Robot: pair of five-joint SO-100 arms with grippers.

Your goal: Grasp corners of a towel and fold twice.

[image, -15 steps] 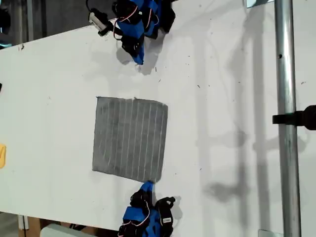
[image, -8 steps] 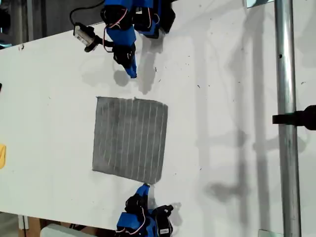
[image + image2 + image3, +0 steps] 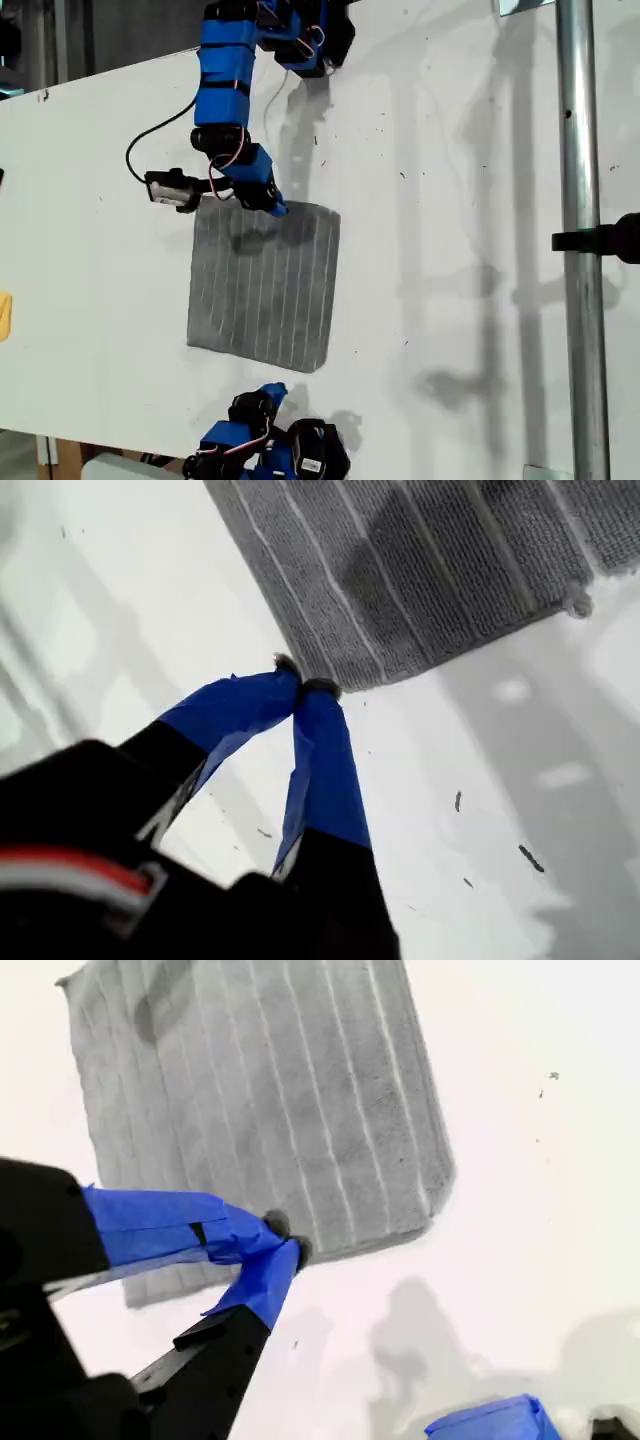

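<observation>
The grey striped towel point(image 3: 265, 285) lies flat on the white table point(image 3: 450, 150), and all its corners show in the exterior view. The arm from the top of the exterior view carries my first gripper point(image 3: 278, 208), which is low at the towel's top edge. Its blue fingertips point(image 3: 320, 695) meet where the towel point(image 3: 430, 570) ends; no fabric shows between them. My second gripper point(image 3: 272, 392) is shut and empty, a short way below the towel's bottom edge in the exterior view. In its wrist view my second gripper point(image 3: 285, 1243) hangs above the near edge of the towel point(image 3: 260, 1090).
A metal pole point(image 3: 580, 250) with a black clamp point(image 3: 610, 238) stands at the exterior view's right. A yellow object point(image 3: 4, 315) sits at that view's left edge. The table's front edge runs just behind the second arm's base.
The first arm swung out from the top of the exterior view and came down onto the towel's top edge. My second gripper drew back from the towel's bottom right corner.
</observation>
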